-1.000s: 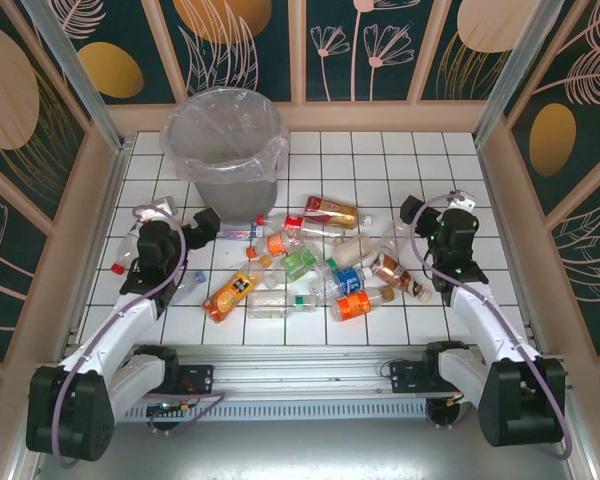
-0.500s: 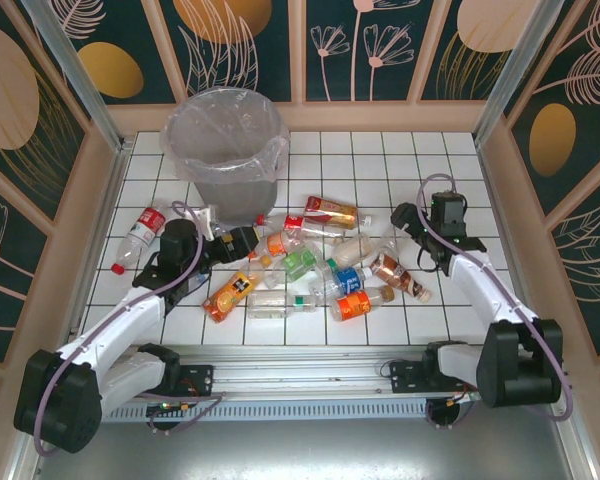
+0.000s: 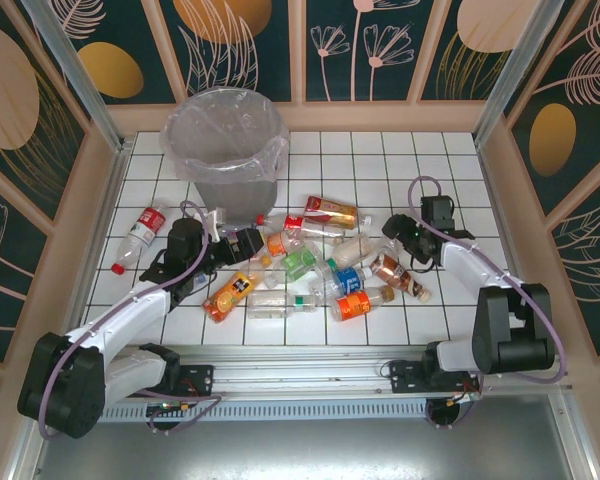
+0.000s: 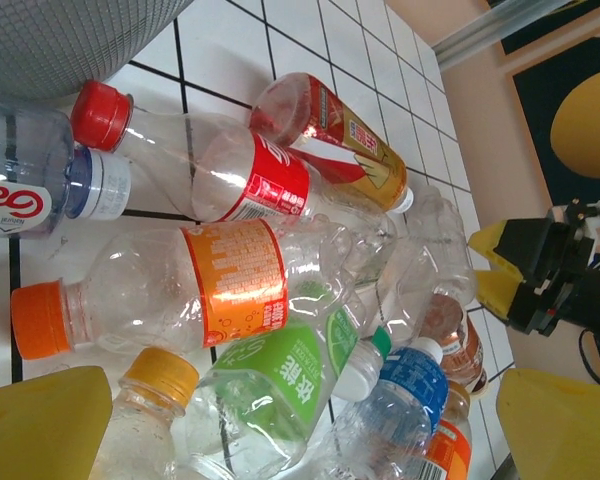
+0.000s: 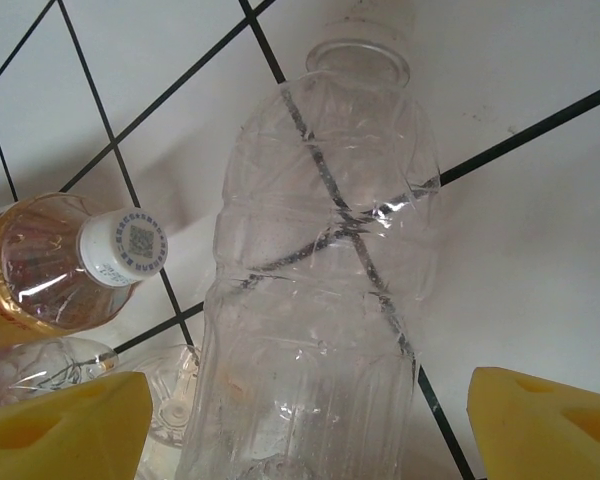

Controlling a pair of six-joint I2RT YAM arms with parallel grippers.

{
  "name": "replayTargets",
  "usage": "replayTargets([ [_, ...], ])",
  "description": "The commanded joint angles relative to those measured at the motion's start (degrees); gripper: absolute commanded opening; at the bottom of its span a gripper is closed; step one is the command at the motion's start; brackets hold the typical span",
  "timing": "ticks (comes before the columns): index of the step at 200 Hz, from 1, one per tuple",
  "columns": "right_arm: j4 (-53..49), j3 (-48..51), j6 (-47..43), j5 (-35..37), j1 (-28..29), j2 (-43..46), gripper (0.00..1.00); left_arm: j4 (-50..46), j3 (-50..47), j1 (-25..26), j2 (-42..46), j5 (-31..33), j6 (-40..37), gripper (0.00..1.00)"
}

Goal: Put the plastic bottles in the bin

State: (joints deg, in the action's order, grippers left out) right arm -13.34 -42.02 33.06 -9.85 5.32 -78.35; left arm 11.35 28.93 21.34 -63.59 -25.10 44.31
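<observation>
Clear crumpled bottle lies within the open right gripper; piled bottles crowd the open left gripper

You have the bin standing upright at the far left of the tiled floor, round and grey, its clear bag folded over the rim; the plastic bottles all lie on their sides on the tiles nearer you, most heaped together in the middle, touching and overlapping; a red-label bottle lies alone at the left, well apart from the heap; an orange-label bottle marks the heap's near left; a green-label bottle sits at its centre; a brown-label bottle lies at its right edge; a clear uncapped bottle, crumpled, lies at the far right.
</observation>
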Motion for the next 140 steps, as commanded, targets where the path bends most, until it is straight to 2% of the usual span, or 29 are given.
replayTargets([
  [1,1.58,-0.28,1.79,-1.73,0.76,-1.81,0.83,3.62,-0.23,0.21,-0.6,-0.45,2.5,0.99],
  [46,3.51,-0.17,3.34,-1.58,2.24,-4.39,0.83,6.07,-1.65,0.18,0.74,1.24,2.28,0.99],
  [78,5.34,1.11,5.49,-0.66,2.65,-5.36,0.82,5.18,-0.81,0.19,0.5,-0.34,1.87,0.98],
  [140,6.97,2.42,6.97,0.24,2.59,-5.02,0.72,4.82,0.2,0.23,-0.2,-2.14,1.08,0.98],
])
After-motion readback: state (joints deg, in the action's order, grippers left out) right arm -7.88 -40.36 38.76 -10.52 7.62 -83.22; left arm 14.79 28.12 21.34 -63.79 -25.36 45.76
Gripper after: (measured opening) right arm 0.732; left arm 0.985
